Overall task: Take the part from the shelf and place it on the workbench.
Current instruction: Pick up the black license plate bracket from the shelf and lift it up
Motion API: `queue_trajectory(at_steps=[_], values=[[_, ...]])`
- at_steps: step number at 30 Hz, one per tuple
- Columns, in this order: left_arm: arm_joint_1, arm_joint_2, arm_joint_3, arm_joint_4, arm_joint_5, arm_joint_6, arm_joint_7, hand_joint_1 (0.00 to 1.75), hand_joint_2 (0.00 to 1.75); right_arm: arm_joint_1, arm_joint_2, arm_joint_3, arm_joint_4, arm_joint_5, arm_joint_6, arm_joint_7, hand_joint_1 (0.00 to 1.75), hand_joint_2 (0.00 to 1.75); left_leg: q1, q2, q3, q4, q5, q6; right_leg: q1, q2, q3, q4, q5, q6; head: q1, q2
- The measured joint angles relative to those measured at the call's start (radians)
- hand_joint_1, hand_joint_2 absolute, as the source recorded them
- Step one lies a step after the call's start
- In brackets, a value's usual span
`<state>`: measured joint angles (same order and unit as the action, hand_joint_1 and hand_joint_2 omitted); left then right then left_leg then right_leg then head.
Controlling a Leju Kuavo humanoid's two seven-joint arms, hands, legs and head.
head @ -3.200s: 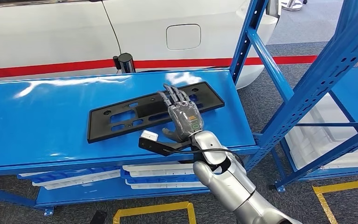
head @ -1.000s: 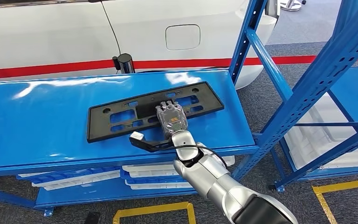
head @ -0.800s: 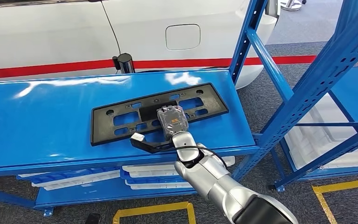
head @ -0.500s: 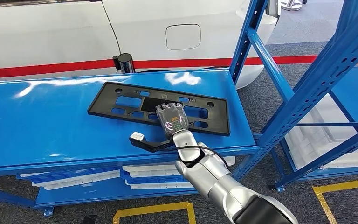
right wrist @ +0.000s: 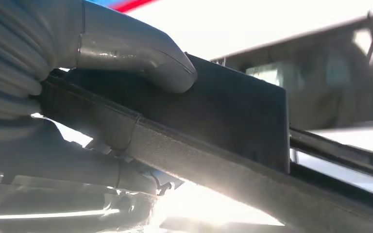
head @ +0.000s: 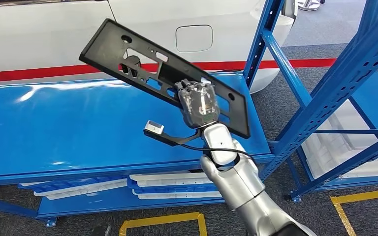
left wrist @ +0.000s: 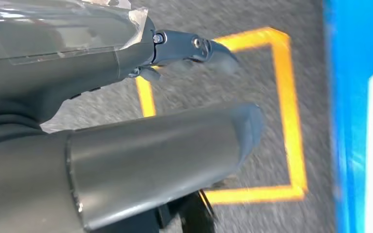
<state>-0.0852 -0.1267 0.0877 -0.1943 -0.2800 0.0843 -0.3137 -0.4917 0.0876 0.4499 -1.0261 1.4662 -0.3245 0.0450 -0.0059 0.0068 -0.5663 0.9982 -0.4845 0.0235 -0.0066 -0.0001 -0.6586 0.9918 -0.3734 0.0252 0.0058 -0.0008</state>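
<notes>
Head view: right hand [head: 200,102] fingers [head: 189,89] grip the flat black slotted part [head: 147,66], tilted.

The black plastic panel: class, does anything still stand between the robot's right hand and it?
Nothing does. The right hand already grips the black panel, thumb pressed on one face, and holds it tilted above the blue shelf. The workbench it must reach cannot be made out here.
</notes>
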Motion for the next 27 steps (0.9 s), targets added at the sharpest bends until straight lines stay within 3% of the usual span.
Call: queue_trajectory(at_steps=[5, 11, 17, 27], values=[[-0.029, 0.006, 0.0, -0.002, -0.024, -0.025, 0.005, 0.0, 1.75, 0.094, -0.077, -0.072, -0.339, -0.032, 0.054, -0.028, 1.6, 1.75, 0.0, 0.001, 0.001, 0.0, -0.003, 0.0, 0.0, 0.001, 0.0, 0.0, -0.001, 0.001, 0.0, 0.0], [-0.04, 0.006, 0.0, -0.003, -0.037, -0.033, 0.007, 0.0, 1.75, 0.184, -0.133, -0.129, -0.557, -0.068, 0.058, -0.039, 1.54, 1.75, 0.0, 0.001, 0.001, 0.0, -0.003, 0.001, 0.0, 0.001, 0.0, 0.0, -0.002, 0.002, 0.0, 0.0], [-0.04, 0.004, 0.0, -0.003, -0.042, -0.026, 0.009, 0.0, 1.75, 0.269, -0.147, -0.153, -0.663, -0.075, 0.054, -0.05, 1.47, 1.75, 0.0, 0.001, 0.001, 0.0, -0.003, 0.001, 0.0, 0.001, 0.0, 0.0, -0.002, 0.002, 0.0, 0.0], [-0.038, 0.003, 0.012, -0.003, -0.036, -0.023, 0.01, 0.0, 1.75, 0.311, -0.146, -0.164, -0.721, -0.116, 0.057, -0.091, 1.48, 1.75, 0.0, 0.001, 0.001, 0.0, -0.003, 0.001, 0.0, 0.001, 0.001, 0.0, -0.002, 0.002, 0.0, 0.0]])
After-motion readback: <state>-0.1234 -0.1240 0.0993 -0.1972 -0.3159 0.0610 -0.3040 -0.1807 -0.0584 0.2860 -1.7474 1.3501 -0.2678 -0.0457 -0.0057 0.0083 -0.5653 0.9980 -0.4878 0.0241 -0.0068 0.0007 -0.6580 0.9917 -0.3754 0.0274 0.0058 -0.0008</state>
